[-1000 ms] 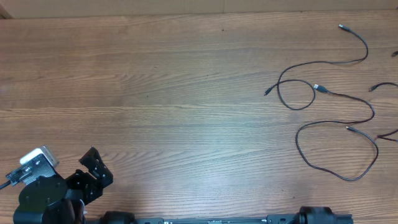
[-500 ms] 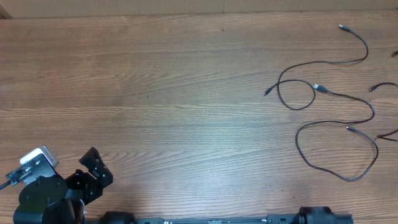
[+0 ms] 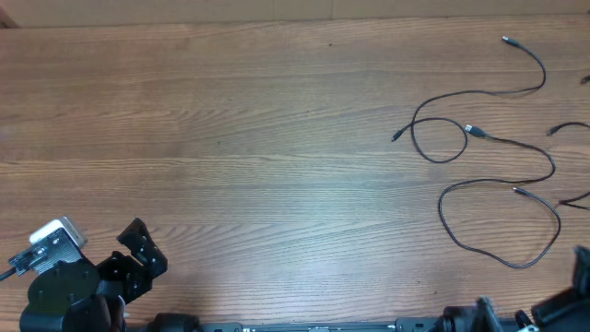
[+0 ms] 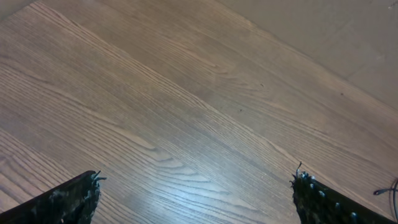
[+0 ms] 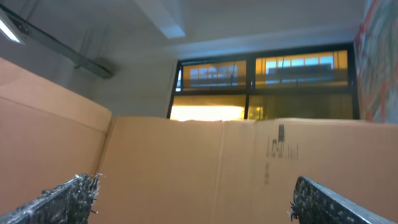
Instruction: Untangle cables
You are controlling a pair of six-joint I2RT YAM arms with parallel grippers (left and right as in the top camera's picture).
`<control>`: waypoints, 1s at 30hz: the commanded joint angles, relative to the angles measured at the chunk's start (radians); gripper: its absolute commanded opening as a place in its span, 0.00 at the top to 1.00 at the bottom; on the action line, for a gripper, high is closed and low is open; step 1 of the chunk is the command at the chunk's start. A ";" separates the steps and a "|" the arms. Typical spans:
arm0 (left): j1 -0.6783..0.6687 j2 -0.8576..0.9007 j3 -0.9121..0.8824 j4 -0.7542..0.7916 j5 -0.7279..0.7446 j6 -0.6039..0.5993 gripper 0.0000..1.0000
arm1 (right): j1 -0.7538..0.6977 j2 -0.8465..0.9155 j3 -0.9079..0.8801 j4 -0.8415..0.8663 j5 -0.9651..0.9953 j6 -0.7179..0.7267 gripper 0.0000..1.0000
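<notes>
The cables are lying in the right part of the overhead frame, on the wooden surface, well apart from both arms. Two are showing whole.

The upper cable is running mainly from the upper right toward the middle. One plug is sitting near the top right and pointing up-left. The cord is then bending back left, curling into a small loop and ending in a plug that is pointing down-left.

The lower cable is starting at a silver-tipped plug beside that loop, pointing left. It is snaking right and then sweeping down into a large open loop. Its other plug is lying inside that loop.

Two more cords, the upper stub and the lower stub, are entering from the right edge, their lengths cut off by the frame.

The left tool is sitting at the lower left of the overhead frame. Its fingers are spreading fully wide over bare wood, holding and touching nothing.

The right tool is also gaping fully wide and gripping nothing. It is facing a cardboard wall with a lit window above. A black part of the right arm is showing at the lower right corner of the overhead frame.
</notes>
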 commanded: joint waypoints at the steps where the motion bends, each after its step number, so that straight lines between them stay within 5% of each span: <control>1: -0.002 -0.003 0.005 0.003 -0.018 0.015 0.01 | 0.002 -0.006 -0.003 -0.014 -0.009 0.002 0.00; 12: -0.002 -0.003 0.005 0.003 -0.018 0.015 0.00 | -0.011 -0.006 -0.003 -0.188 -0.008 0.002 0.00; 30: -0.002 -0.003 0.005 0.003 -0.018 0.016 0.00 | -0.037 -0.006 -0.003 -0.202 -0.002 0.002 0.00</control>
